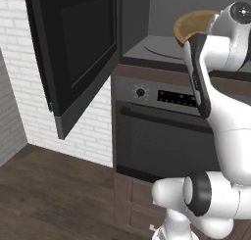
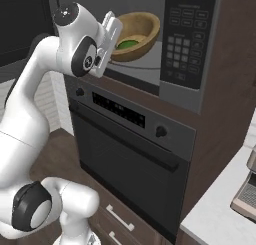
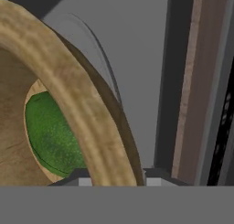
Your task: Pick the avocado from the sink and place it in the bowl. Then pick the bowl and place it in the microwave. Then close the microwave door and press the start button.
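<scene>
Because the bowl (image 2: 134, 35) must go into the microwave (image 2: 165, 44) with the avocado (image 3: 52, 134) riding inside, the gripper (image 3: 114, 178) is pinching its rim between 2 partly closed fingers, carrying it tilted just above the turntable (image 1: 164, 49).

Avocado (image 3: 52, 134) apparently lying inside bowl (image 3: 77, 104).
</scene>
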Tool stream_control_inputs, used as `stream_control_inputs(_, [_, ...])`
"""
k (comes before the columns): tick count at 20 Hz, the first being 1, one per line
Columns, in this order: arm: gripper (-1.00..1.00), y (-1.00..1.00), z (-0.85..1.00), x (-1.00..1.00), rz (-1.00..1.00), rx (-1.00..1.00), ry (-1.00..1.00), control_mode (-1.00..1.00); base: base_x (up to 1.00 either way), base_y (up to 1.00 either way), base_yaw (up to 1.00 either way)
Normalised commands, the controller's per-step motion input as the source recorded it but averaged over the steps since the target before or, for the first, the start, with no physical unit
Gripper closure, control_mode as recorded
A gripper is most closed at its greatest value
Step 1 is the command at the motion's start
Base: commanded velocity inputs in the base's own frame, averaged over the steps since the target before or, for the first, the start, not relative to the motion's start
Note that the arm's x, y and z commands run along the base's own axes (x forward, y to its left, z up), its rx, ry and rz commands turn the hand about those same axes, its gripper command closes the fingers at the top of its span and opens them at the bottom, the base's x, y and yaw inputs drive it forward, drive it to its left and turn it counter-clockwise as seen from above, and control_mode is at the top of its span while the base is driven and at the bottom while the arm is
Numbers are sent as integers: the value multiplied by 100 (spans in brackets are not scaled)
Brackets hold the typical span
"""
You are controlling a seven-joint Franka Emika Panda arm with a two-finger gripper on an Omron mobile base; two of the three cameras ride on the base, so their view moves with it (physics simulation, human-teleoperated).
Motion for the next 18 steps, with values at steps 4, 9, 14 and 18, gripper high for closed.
stream_control_inputs(4, [100, -1, -30, 31, 0, 0, 0, -100, 0, 0, 0])
stream_control_inputs(9, [100, -4, -30, 28, 0, 0, 0, -100, 0, 0, 0])
stream_control_inputs(14, [-100, -5, -18, 39, 0, 0, 0, -100, 0, 0, 0])
stream_control_inputs(18, [-100, 0, -12, 25, 0, 0, -3, -100, 0, 0, 0])
